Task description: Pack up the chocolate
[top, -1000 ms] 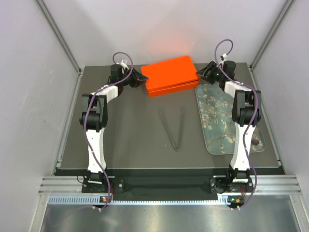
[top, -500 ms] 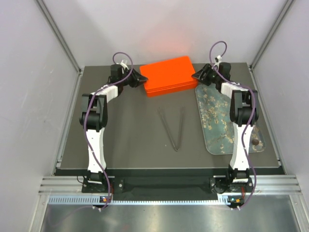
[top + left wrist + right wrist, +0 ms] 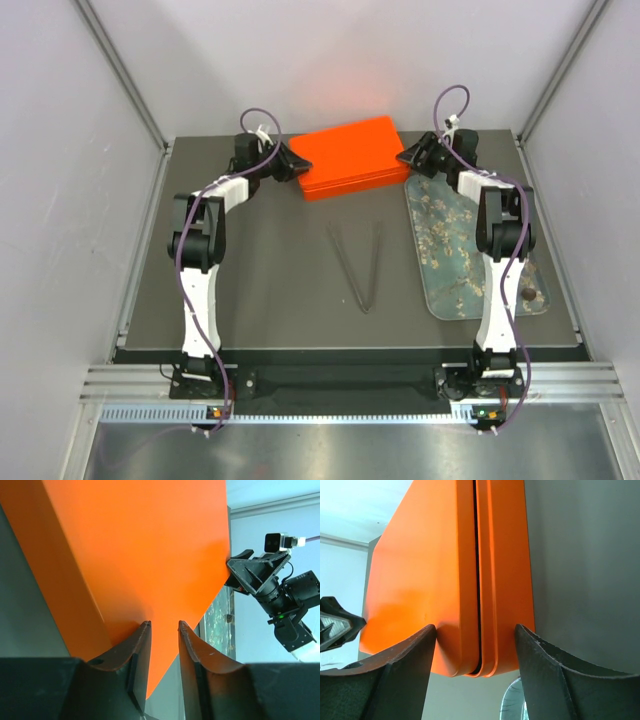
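Note:
One small brown chocolate lump (image 3: 527,294) lies on the near right end of the grey-blue tray (image 3: 455,250). A closed orange box (image 3: 350,155) lies at the back middle. My left gripper (image 3: 296,167) is at the box's left corner. In the left wrist view its jaws (image 3: 163,626) stand narrowly apart over the box's corner (image 3: 150,570). My right gripper (image 3: 408,157) is at the box's right corner. In the right wrist view it (image 3: 475,627) is partly open, and the box's corner (image 3: 485,605), lid and base, shows between the fingers.
Dark tongs (image 3: 361,263) lie in a V at the table's middle. The tray runs along the right side under my right arm. Side walls stand close on both sides.
My right gripper has moved left to the box's right corner. My left gripper has edged right against the left corner. The box has shifted slightly left.

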### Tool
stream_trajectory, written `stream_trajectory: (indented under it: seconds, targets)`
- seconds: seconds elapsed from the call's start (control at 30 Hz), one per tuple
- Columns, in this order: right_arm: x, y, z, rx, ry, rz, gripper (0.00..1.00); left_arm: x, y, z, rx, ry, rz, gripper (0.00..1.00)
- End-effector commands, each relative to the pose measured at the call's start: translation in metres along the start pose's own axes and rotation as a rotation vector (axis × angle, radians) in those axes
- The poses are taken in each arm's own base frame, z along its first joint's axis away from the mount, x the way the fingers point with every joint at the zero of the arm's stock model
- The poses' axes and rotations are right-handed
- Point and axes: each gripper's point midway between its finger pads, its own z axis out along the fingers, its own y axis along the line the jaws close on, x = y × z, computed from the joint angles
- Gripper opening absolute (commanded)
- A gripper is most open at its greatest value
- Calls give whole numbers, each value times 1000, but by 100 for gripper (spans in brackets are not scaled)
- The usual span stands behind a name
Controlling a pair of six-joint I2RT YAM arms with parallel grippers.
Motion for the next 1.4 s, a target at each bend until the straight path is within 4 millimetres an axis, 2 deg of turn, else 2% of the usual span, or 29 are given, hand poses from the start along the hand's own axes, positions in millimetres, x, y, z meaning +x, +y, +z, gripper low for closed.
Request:
stream_trajectory:
  seconds: [0.0,0.03,0.2,0.63,0.8,0.97,1.37]
  targets:
    - [-27,41,-11,-79,-56,-71,64,-15,-17,-7,-5,-28,40,35]
    - [-29,43,-12,-84,-62,-73,64,-22,-22,-8,-5,-44,54,36]
    - [-33,49,-14,-98,-74,-71,66,-37,-19,-10,-50,-85,89,41]
    - [-36,48,-17,-89,-83,-77,67,-47,-17,-29,-157,-120,156,42]
    - [-35,48,-16,-85,-83,-76,67,-41,-6,-37,-226,-104,170,41]
    - [-34,46,-15,-81,-81,-72,68,-35,0,-33,-223,-81,158,40]
    - [-38,52,-17,-91,-86,-76,68,-17,-1,-23,-166,-28,111,31]
